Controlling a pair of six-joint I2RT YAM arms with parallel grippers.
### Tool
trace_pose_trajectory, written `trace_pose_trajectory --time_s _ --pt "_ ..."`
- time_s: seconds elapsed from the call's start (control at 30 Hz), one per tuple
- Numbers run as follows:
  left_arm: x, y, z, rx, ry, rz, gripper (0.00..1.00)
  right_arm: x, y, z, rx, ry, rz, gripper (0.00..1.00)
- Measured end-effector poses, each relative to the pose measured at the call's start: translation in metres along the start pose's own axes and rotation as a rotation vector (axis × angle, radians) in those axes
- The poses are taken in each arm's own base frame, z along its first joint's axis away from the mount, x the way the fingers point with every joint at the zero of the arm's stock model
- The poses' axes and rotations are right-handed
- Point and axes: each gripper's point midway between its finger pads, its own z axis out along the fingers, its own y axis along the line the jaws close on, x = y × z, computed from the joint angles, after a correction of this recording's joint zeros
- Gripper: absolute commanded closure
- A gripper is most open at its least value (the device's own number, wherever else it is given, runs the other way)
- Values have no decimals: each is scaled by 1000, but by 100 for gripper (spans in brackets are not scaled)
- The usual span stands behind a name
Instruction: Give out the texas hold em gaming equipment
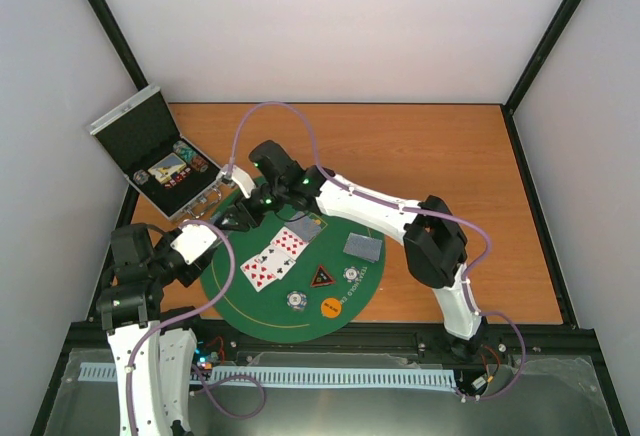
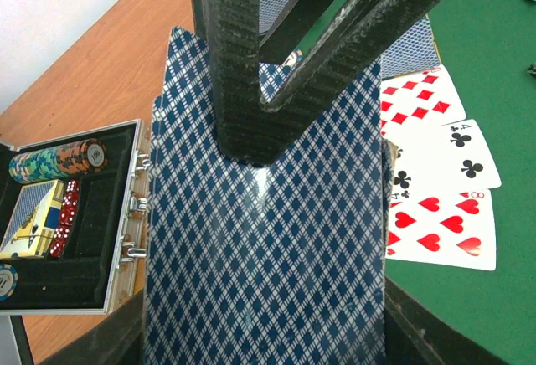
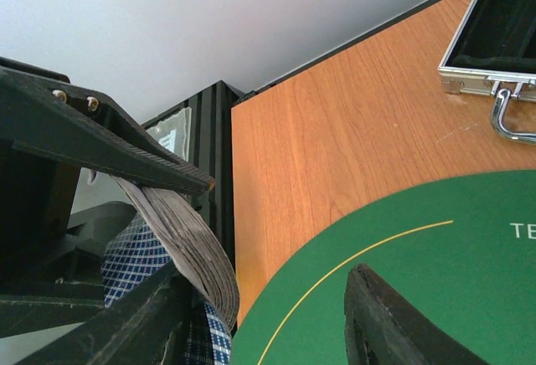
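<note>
**A:** Where's the deck?

**B:** The left gripper has its jaws clamped on the side edges of the deck of cards. The checked back faces up, between the open case and the green mat.

**A:** And the right gripper?

**B:** Its jaws stand partly apart, with its fingers over the deck's top card.

**A:** On the mat?

**B:** Face-up cards, patterned chips, a black triangle marker, an orange disc and a face-down pile.
</note>
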Motion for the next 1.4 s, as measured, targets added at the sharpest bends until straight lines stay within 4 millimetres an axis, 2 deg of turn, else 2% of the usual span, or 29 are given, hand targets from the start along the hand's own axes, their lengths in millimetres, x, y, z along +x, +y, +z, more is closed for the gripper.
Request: trace_pose_trajectory --time_s 0.1,0.33,0.83,1.2,1.4 --pt "0 0 0 1 -1 0 49 0 2 -1 -3 2 -4 57" --pt "0 0 0 2 -3 1 49 -1 3 -6 6 6 -11 60" --pt "0 0 0 0 0 1 49 -4 7 -18 39 14 -30 97" --pt "0 0 1 2 2 -1 49 -7 8 -32 102 15 -62 97" --pt "0 0 1 3 0 -1 49 -22 19 -53 127 -25 -90 97"
